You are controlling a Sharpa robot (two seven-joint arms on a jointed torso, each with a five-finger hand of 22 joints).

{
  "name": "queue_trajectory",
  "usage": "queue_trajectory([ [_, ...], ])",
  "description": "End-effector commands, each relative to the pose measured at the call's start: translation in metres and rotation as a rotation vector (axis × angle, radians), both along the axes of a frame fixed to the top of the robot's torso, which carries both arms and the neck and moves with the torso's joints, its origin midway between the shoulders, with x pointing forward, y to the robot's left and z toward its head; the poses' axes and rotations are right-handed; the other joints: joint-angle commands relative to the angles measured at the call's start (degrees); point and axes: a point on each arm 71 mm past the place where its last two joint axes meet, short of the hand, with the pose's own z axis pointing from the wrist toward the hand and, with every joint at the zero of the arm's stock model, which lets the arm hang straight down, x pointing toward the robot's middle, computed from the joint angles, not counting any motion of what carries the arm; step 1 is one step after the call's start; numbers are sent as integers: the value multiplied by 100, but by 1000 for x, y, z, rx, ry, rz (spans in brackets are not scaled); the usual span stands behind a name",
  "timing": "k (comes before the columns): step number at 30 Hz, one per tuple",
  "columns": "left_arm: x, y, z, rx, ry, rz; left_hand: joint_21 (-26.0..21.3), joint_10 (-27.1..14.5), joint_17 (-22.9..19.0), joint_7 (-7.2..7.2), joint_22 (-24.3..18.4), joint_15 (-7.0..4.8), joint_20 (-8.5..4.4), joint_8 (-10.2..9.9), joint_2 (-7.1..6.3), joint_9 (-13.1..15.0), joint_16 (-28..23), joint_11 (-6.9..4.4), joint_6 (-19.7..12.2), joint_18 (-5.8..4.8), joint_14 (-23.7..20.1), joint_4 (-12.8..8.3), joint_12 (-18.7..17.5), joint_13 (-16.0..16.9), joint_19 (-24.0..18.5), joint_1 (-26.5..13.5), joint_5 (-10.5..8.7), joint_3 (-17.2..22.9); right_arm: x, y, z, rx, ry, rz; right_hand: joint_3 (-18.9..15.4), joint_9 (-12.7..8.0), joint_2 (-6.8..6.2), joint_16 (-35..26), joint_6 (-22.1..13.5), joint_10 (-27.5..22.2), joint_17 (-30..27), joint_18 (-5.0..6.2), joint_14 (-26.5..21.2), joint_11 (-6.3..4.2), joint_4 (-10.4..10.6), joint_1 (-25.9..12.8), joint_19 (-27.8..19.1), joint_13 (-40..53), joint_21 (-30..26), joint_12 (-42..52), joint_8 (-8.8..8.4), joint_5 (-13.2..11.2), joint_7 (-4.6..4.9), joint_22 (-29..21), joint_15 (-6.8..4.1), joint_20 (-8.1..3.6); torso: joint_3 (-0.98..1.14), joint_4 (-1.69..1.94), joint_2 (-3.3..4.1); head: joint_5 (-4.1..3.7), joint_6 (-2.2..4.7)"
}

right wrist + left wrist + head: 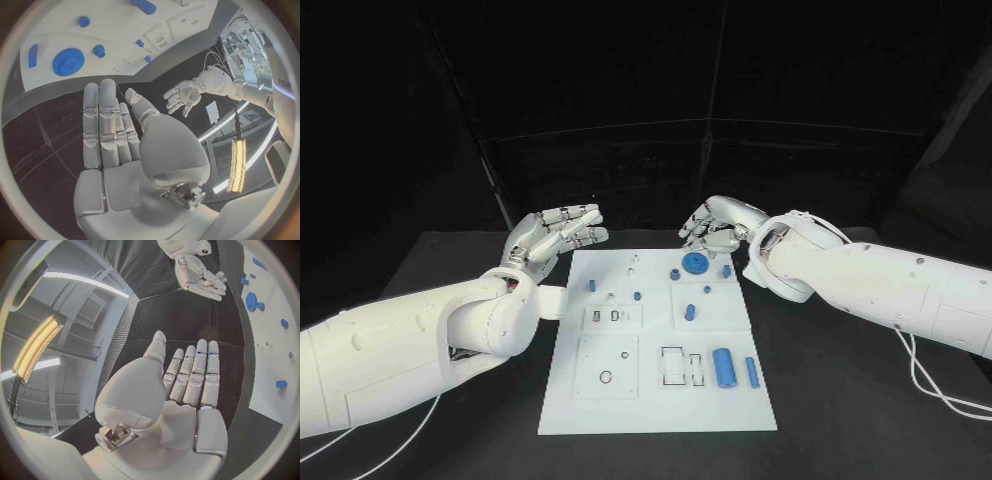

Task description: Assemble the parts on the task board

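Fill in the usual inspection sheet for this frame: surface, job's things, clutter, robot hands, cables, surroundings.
Surface: black table, with the white task board lying in the middle.
Job's things: blue parts on the board, among them a gear near the far edge and a large cylinder beside a thinner rod near the front; several smaller blue pieces between.
Clutter: nothing seen.
Robot hands: left robot hand off the board's far left corner, fingers apart, holding nothing; right robot hand above the board's far edge, also holding nothing.
Cables: white cables trail from the right arm onto the table; one more under the left arm.
Surroundings: black backdrop behind the table.
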Motion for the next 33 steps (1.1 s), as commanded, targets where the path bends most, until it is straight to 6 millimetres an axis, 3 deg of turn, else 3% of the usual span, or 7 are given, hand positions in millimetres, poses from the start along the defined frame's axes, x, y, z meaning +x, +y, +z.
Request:
queue_trajectory([
  [1, -3, -5, 3, -7, -16, -41, -20, 25, -13, 132, -12, -8, -6, -47, 48, -9, -40, 12, 36, 74, 46, -44, -50, -8, 51, -37, -23, 0, 2, 5, -4, -215, -31, 0, 59, -6, -10, 375, 11, -127, 266, 104, 268, -10, -9, -71, 41, 8, 292, -22, -50, -14, -5, 181, -10, -6, -30, 46, 125, -27, 39],
  [4, -4, -8, 3, -12, -14, -53, -26, 22, -16, 135, -17, -6, -6, -55, 51, -10, -49, 15, 37, 73, 44, -47, -60, -8, 57, -43, -23, -1, 3, 12, -5, -266, -39, 10, 78, -13, -54, 716, -99, -305, 487, 102, 268, 19, -11, -107, 35, 0, 498, -22, -96, -40, -13, 312, 5, 7, -39, 64, 170, -54, 69],
  [9, -7, -13, 4, -21, -13, -71, -38, 15, -23, 145, -27, -1, -5, -77, 61, -11, -70, 22, 28, 71, 39, -54, -83, -9, 75, -55, -22, -2, 5, 18, -7, -317, -40, 15, 110, -7, -127, 1688, -268, -527, 1387, 97, 178, 32, -13, -118, -77, 18, 923, 29, -92, -62, -16, 612, 32, 46, -49, 78, 222, -81, 91],
  [15, -8, -16, 4, -27, -11, -83, -53, 3, -31, 162, -40, 6, -3, -108, 68, -15, -95, 34, -15, 69, 34, -65, -112, -9, 97, -69, -22, -5, 6, 24, -10, -360, -9, 33, 152, -1, -96, 2246, -276, -599, 1929, 24, 124, 51, 17, -108, 63, 27, 1467, 93, -79, -62, -27, 1267, 39, 63, -56, 77, 260, -66, 97],
  [28, -9, -17, 4, -30, -8, -91, -69, -16, -37, 181, -54, 12, -1, -141, 76, -19, -117, 48, -62, 68, 35, -71, -144, -10, 120, -90, -22, -9, 8, 30, -15, -407, 18, 46, 226, 6, -70, 2807, -208, -638, 2469, -47, 107, 59, 40, -98, 193, 15, 1949, 167, -58, -67, -19, 1843, 54, 84, -55, 88, 322, -50, 81],
  [33, -9, -16, 4, -27, -5, -87, -71, -20, -39, 185, -56, 14, 0, -147, 78, -19, -122, 51, -70, 67, 34, -72, -151, -10, 127, -96, -22, -10, 8, 33, -15, -409, 21, 56, 275, 8, -38, 2931, -168, -616, 2582, -62, 105, 52, 44, -87, 218, 12, 2053, 195, -52, -60, -26, 1967, 52, 85, -53, 87, 330, 2, 62],
])
